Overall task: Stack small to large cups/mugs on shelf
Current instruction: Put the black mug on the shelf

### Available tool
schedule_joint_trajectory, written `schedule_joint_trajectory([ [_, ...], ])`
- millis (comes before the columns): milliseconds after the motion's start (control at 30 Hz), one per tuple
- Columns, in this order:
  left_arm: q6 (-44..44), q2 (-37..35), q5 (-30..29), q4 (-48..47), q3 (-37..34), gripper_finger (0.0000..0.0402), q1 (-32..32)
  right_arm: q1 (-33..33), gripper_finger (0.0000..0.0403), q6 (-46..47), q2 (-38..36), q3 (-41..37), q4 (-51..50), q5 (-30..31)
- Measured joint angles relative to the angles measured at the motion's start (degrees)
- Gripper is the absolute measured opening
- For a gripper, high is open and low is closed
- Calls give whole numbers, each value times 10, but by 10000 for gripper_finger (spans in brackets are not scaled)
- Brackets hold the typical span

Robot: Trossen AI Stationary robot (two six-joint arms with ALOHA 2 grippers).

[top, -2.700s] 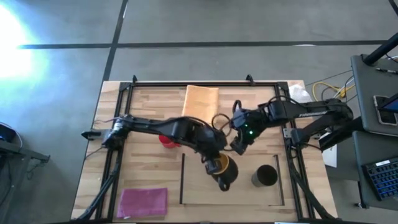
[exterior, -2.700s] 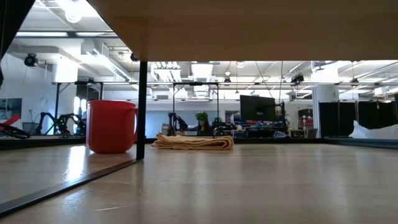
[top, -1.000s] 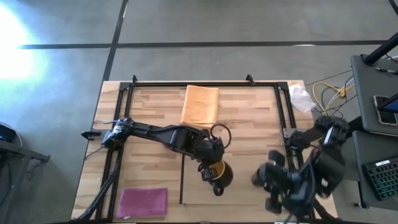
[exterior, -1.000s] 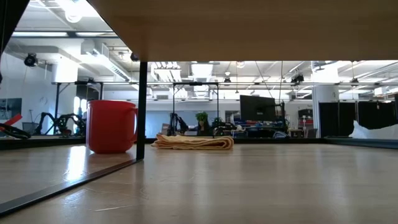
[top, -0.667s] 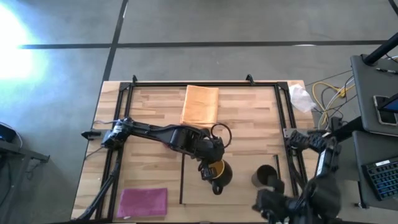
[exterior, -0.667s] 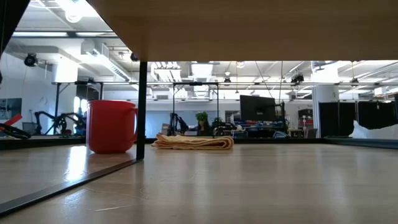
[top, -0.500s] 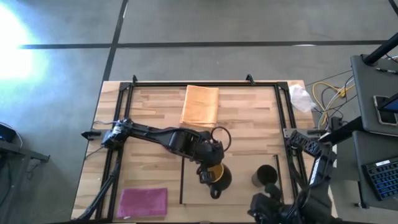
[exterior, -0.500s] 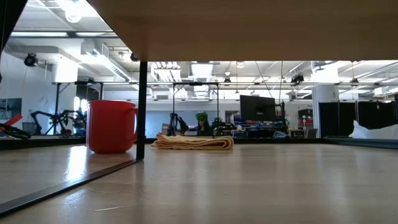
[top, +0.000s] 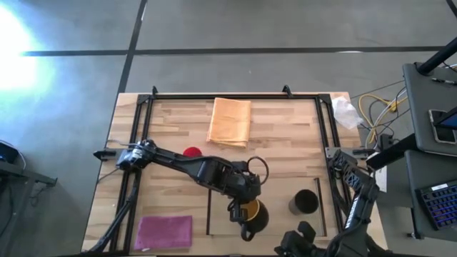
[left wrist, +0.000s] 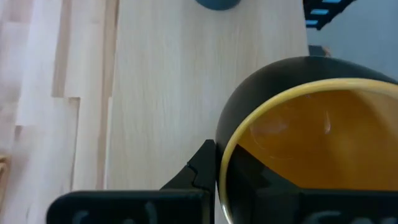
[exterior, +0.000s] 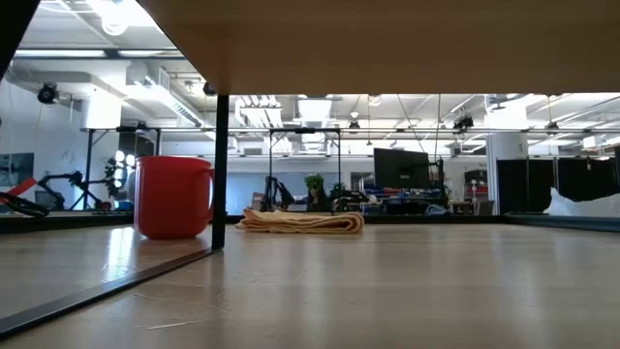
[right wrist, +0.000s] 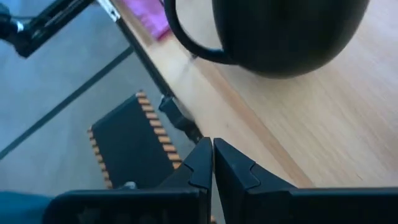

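Note:
The dark brown mug (top: 251,214) with the yellow inside is over the shelf (top: 278,184), the pale-wood area edged by dark strips. My left gripper (top: 239,207) is shut on it. The black mug (top: 305,202) stands on the shelf to its right. The pink-red mug (top: 191,152) stands on the table left of the shelf and also shows in the low view (exterior: 174,197). My right gripper (top: 289,248) is shut and empty at the table's near edge; its fingers meet in the right wrist view (right wrist: 211,149). My left gripper holds the brown mug by its rim (left wrist: 225,146) on the side toward the table's left. One finger (left wrist: 200,167) is outside the wall and the other is inside the yellow hollow. The fingers point down from above. The mug is tilted; whether it stands on the shelf, I cannot tell.
An orange cloth (top: 230,121) lies folded at the far middle and a magenta cloth (top: 164,232) at the near left. Dark frame rails (top: 330,143) run along the table's sides. A dark mug (right wrist: 286,31) with its handle shows close before my right gripper.
My left gripper has carried the brown mug a little toward the table's near edge, and the pink-red mug now shows behind the arm. My right arm has drawn back toward the near edge, away from the black mug, which has stayed in place.

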Motion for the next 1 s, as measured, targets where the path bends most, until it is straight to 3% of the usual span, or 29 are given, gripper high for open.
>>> schedule_joint_trajectory([
  [400,6,0,-1,5,1,0,1,-3,9,58,39,-2,-7,58],
  [667,18,-1,3,6,1,0,1,-7,9,148,64,-3,-62,105],
  [1000,31,-1,16,28,1,0,1,-13,9,183,77,-3,-65,120],
])
